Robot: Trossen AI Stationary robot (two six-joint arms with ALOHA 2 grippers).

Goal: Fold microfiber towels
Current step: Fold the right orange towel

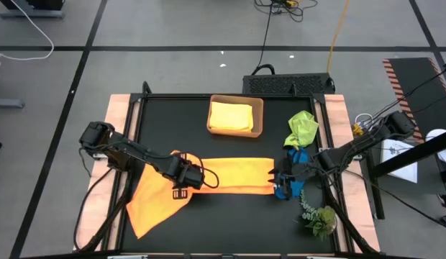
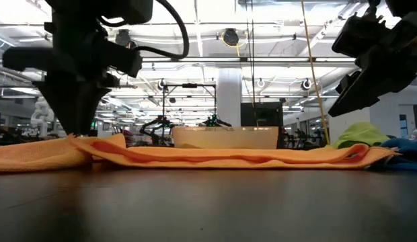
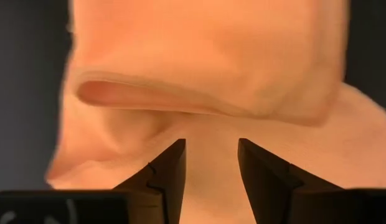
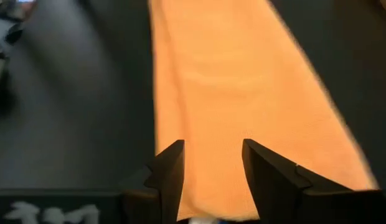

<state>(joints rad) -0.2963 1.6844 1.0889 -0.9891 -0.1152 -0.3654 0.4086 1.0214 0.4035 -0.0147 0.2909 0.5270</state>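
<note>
A shallow tan tray [image 1: 257, 117] sits near the far edge of the black table [image 1: 230, 212], about midway across it; in the low view it shows as a pale, low box [image 2: 225, 138] behind everything else. A small leafy green plant sprig [image 1: 318, 216] lies near the table's front right corner (its bushy head nearest the front edge, stem pointing back). Light wooden strips [image 1: 115, 122] border the table on both sides. Beyond it, cables [image 1: 270, 29] trail over the grey floor [image 1: 173, 29].
</note>
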